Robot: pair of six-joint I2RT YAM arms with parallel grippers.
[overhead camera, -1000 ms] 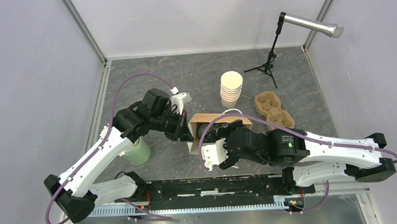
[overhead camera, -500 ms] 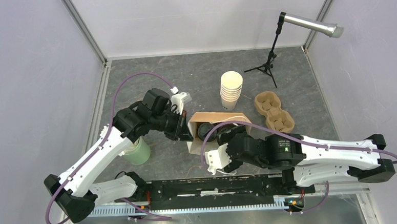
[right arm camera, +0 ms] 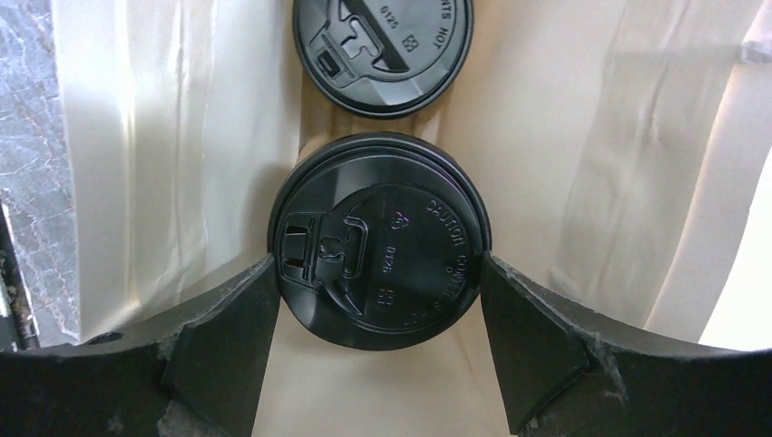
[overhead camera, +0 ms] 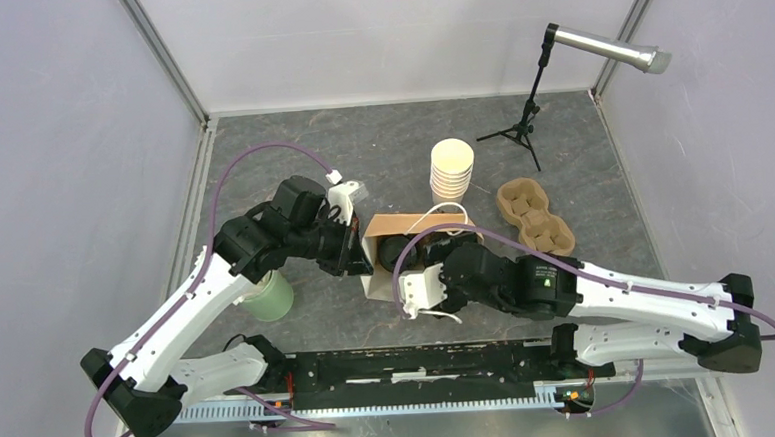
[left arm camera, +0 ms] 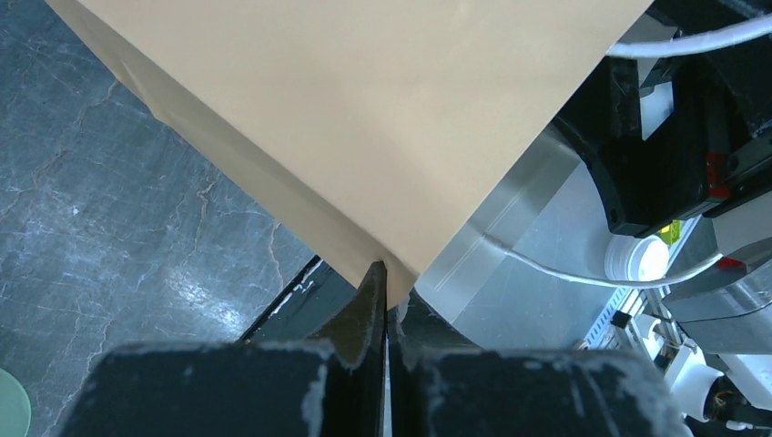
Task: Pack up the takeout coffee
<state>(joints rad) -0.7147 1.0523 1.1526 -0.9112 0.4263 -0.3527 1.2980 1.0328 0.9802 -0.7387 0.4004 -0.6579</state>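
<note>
Takeout coffee (right arm camera: 378, 241) inside the brown paper bag (right arm camera: 182, 137), lid toward the wrist camera. Gripped at the lid rim on both sides by the right tool (right arm camera: 378, 271), jaws spread wide around it. Just beyond, a second lidded cup (right arm camera: 382, 45), nearly touching the first. Bag walls close on either side of the fingers, little slack. Right arm stretched low over the bench (overhead camera: 360, 160) into the bag mouth. Left tool (left arm camera: 382, 278) pinched fully closed on the bag's edge, left arm bent in from the side.
</note>
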